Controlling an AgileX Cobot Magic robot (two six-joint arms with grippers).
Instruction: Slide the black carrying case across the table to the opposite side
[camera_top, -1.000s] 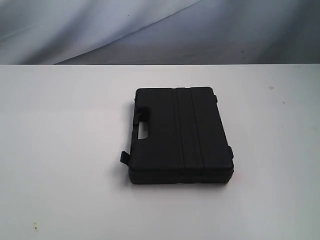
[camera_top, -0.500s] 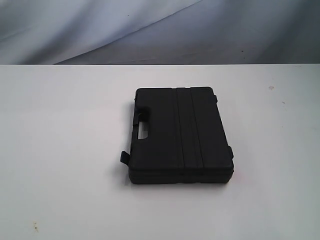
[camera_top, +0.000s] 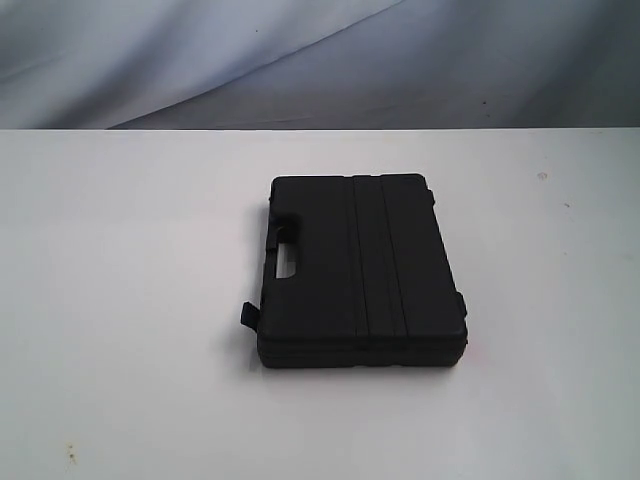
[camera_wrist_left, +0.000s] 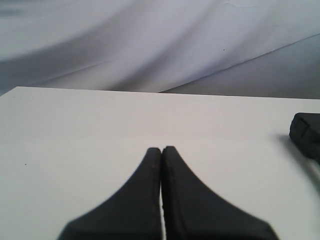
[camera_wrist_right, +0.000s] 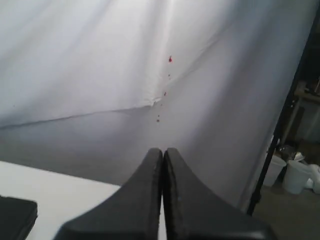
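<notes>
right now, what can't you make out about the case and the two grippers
- case: underside and far side hidden by its own body, exterior view; both wrist views crop it to a corner.
- small tab by its corner: too small to identify.
- left gripper, right gripper: outside the exterior view.

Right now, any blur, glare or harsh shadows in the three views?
Exterior view: soft and slightly hazy, no glare on the table; the black case shows little detail, with only a thin shadow at its base. Left wrist view: the left fingers are out of focus at the lens, table evenly lit. Right wrist view: right fingers equally blurred; backdrop cloth shows soft folds.
</notes>
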